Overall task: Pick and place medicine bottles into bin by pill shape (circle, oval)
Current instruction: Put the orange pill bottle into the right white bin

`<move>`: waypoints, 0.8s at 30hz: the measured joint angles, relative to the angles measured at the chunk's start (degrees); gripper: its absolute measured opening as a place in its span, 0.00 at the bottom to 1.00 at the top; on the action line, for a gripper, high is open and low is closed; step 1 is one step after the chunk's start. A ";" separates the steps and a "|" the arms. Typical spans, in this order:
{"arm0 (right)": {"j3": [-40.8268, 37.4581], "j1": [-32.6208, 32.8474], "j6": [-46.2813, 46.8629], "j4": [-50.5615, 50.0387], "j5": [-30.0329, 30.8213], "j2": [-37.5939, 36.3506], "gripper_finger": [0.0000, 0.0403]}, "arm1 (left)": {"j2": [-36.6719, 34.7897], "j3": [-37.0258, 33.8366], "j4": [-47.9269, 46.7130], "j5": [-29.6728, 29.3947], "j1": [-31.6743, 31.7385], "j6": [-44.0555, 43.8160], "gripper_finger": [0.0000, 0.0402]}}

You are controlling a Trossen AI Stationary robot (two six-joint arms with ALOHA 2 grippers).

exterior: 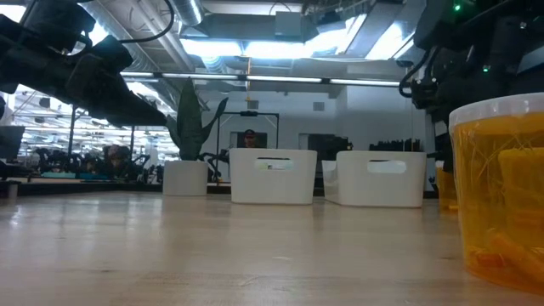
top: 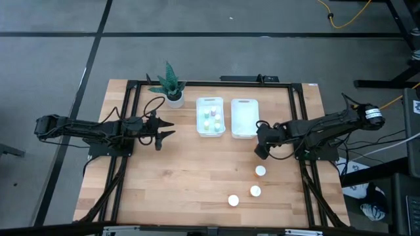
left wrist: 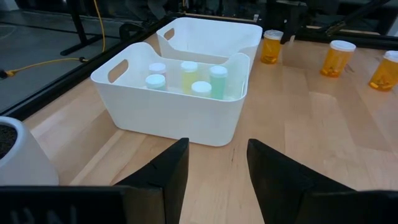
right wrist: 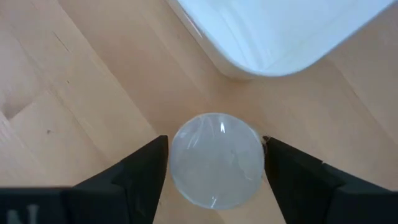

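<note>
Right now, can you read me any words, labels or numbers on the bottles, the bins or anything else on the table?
No readable text anywhere.
Left bin: a small label shows on its wall in the low view, too blurred to read.
Amber bottles: no label can be made out.
Bottle cap between the right claw's fingers: plain, no print.

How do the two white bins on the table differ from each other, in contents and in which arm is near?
The left bin holds several small white-capped bottles; the right bin looks empty. The left gripper hovers open beside the left bin, while the right gripper sits just off a corner of the right bin, its fingers around a white bottle cap. Both are white, same shape, with handle cutouts, side by side.
</note>
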 joint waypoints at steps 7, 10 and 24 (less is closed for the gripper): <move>0.00 0.00 -0.15 0.14 0.79 3.11 0.64 | 0.00 0.00 0.00 0.00 -0.01 0.00 0.39; 0.00 0.00 -0.20 0.88 0.85 3.15 0.64 | 0.00 0.00 0.00 0.02 -0.01 -0.02 0.39; 0.00 0.00 0.11 1.03 0.83 3.15 0.52 | 0.00 0.00 0.00 0.01 0.01 0.00 0.39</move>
